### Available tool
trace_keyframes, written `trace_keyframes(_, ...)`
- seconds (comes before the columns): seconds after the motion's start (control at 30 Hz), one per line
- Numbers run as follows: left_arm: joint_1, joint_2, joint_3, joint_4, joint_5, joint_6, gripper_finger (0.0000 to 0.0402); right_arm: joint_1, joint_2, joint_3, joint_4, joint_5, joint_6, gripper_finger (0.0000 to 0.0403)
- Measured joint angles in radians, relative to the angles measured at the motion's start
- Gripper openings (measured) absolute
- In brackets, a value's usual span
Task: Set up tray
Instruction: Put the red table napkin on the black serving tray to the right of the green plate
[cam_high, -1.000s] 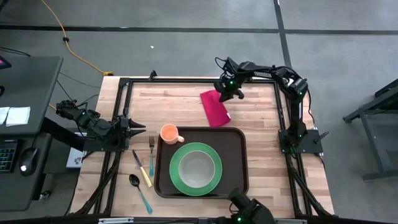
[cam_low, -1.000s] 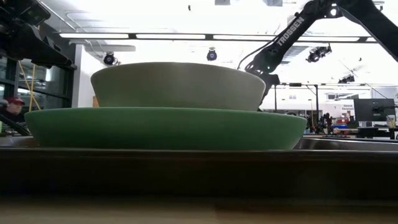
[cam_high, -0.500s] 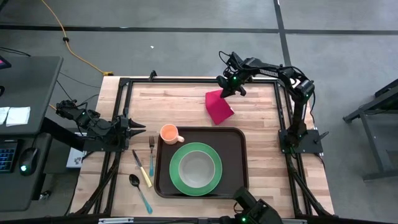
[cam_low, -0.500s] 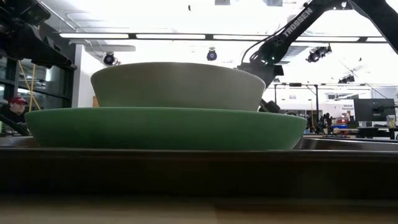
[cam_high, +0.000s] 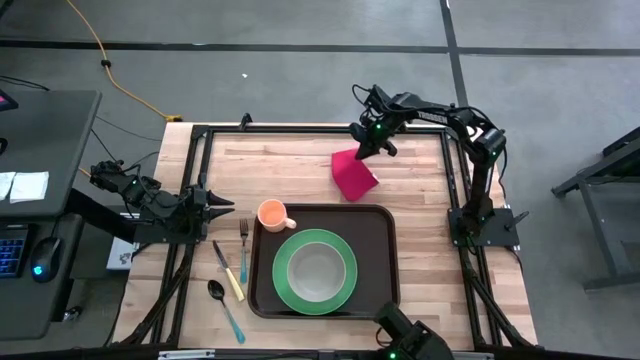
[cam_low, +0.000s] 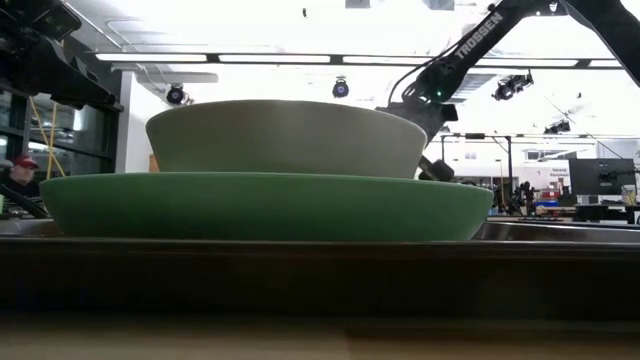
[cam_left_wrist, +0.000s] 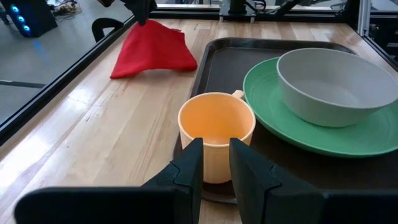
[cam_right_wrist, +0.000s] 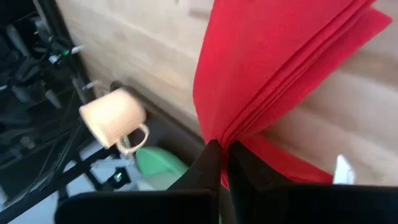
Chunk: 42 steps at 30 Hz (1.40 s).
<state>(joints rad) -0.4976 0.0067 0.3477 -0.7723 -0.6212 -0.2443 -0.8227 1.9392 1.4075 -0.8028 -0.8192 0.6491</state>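
The dark brown tray (cam_high: 380, 225) lies at the table's near middle. On it sits the green plate (cam_high: 285, 272) with a grey bowl (cam_high: 316, 270). An orange cup (cam_high: 272, 214) stands at the tray's far left corner. A red napkin (cam_high: 353, 176) lies beyond the tray, with its top bunched up under my right gripper (cam_high: 362, 150), which is shut on it. My left gripper (cam_high: 226, 206) waits left of the cup with its fingers (cam_left_wrist: 189, 165) a little apart, holding nothing. My right gripper pinches the napkin's raised far corner (cam_right_wrist: 225, 134) between its two fingers, several folded layers together. The fingers come from above, pointing down. The napkin hangs below them like a tent (cam_left_wrist: 155, 50), with its lower edge on the table.
A fork (cam_high: 243, 240), a knife (cam_high: 228, 271) and a spoon (cam_high: 222, 303) lie on the wood left of the tray. A black frame (cam_high: 300, 129) runs around the table's edges. Bare wood shows between the napkin and the table's far left corner.
My right gripper has gone up and a little toward the table's far right, keeping its hold on the napkin. The napkin's far corner has been lifted. The cloth has gone from lying flat to bunched and tented, and its near edge stays on the table.
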Motion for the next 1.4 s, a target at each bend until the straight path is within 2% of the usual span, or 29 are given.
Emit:
trace_keyframes(0.63,0.0,0.0,0.0,0.0,0.0,0.0,0.0108,0.003,-0.02,0.0,-0.088,-0.184,0.005,0.0)
trace_keyframes(1.07,0.0,0.0,0.0,0.0,-0.007,0.004,0.0108,0.009,-0.157,0.0,-0.218,-0.16,0.006,0.0)
trace_keyframes(1.4,0.0,0.0,0.0,0.0,-0.018,0.004,0.0108,0.071,-0.236,0.0,-0.236,-0.13,0.052,0.0)
